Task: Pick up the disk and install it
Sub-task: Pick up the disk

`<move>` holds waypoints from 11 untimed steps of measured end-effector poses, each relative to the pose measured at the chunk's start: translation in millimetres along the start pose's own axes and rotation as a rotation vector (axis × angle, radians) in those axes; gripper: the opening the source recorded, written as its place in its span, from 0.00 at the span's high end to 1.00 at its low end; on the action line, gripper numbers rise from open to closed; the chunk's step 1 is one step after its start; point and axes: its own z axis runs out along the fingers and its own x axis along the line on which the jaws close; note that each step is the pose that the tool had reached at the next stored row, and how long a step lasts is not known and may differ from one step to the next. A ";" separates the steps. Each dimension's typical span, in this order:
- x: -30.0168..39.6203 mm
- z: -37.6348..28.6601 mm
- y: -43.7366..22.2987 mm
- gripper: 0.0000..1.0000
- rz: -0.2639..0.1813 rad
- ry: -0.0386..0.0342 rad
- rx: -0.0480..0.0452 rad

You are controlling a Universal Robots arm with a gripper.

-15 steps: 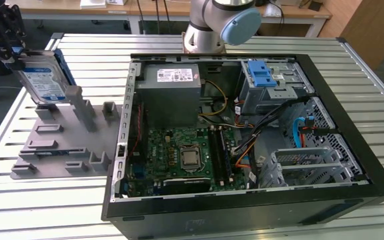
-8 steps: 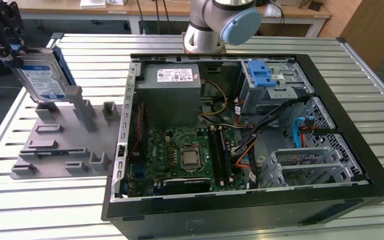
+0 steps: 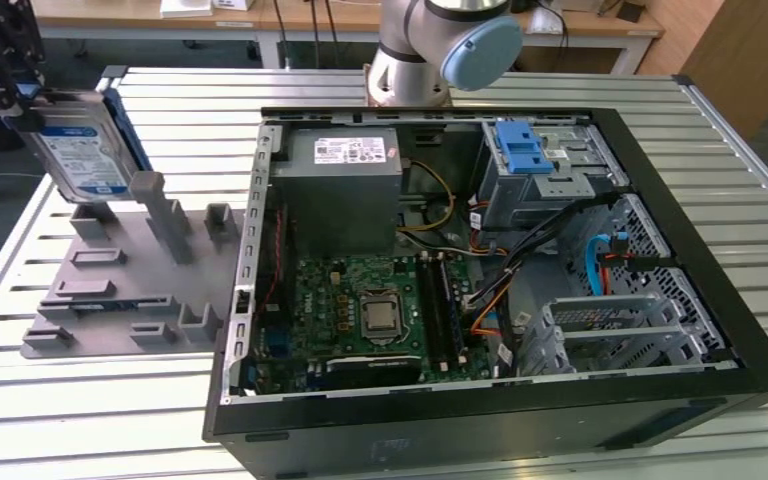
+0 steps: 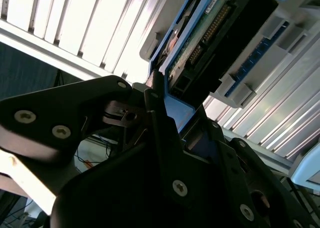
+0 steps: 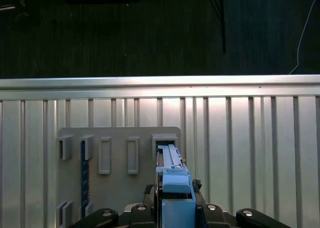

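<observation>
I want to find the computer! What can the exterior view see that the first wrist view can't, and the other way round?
Exterior view: the open computer case with its green motherboard, the grey power supply box, the drive cage with a blue latch, and part of the robot arm.
First wrist view: the dark floor past the table's edge, seen looking down along the disk's edge.
Both: the disk, clamped by the gripper over the grey holder plate, on the slatted metal table.
</observation>
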 end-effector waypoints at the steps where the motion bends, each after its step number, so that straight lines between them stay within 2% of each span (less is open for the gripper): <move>1: 0.0 -0.8 0.0 0.64 0.000 0.0000 0.0001; 11: -0.1 -8.8 0.1 0.64 0.000 0.0000 0.0000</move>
